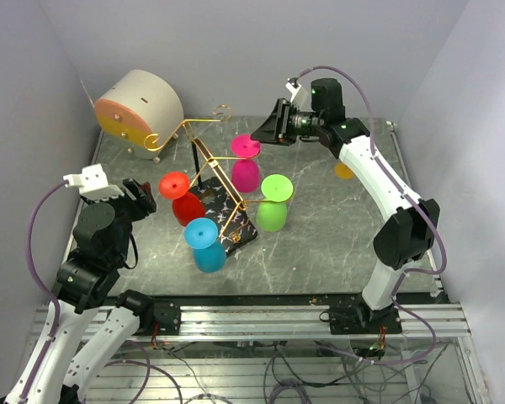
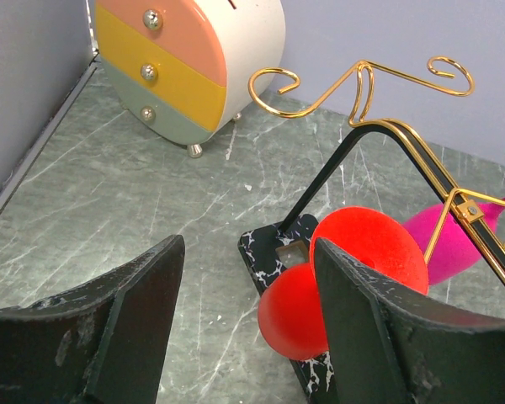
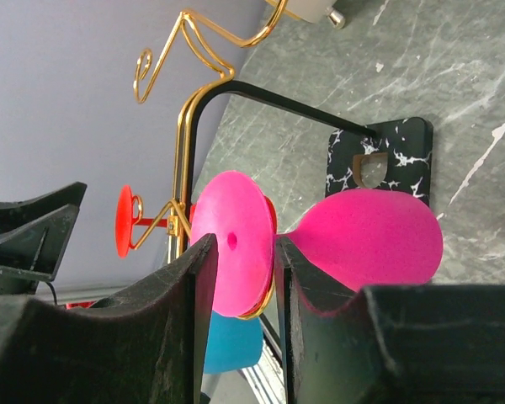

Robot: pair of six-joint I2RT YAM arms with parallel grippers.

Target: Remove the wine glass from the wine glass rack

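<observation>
Closing on the far side of the wine glass rack [image 1: 215, 172], the right hand [image 1: 265, 128] is the nearer one to the pink wine glass [image 1: 246, 164]. Its fingers are only slightly parted and grip nothing. In the right wrist view the right hand [image 3: 244, 248] looks straight at the pink foot, with the bowl [image 3: 370, 240] hanging below it over the black veined base. So the glass hangs upside down: foot caught in the gold wire, long axis upright, stem hidden between foot and bowl.

The left hand [image 1: 143, 198] waits wide open and empty at the near left, facing the red glass [image 2: 353, 269]. It's well apart from the pink one.

My read: the fingers need to drop to the stem, then draw the glass outward along its wire arm. Room is tight, though! The green glass [image 1: 273, 204] hangs just beside it on the near side and the rack's post stands to the left. Open desk [image 1: 320, 244] lies to the right.
</observation>
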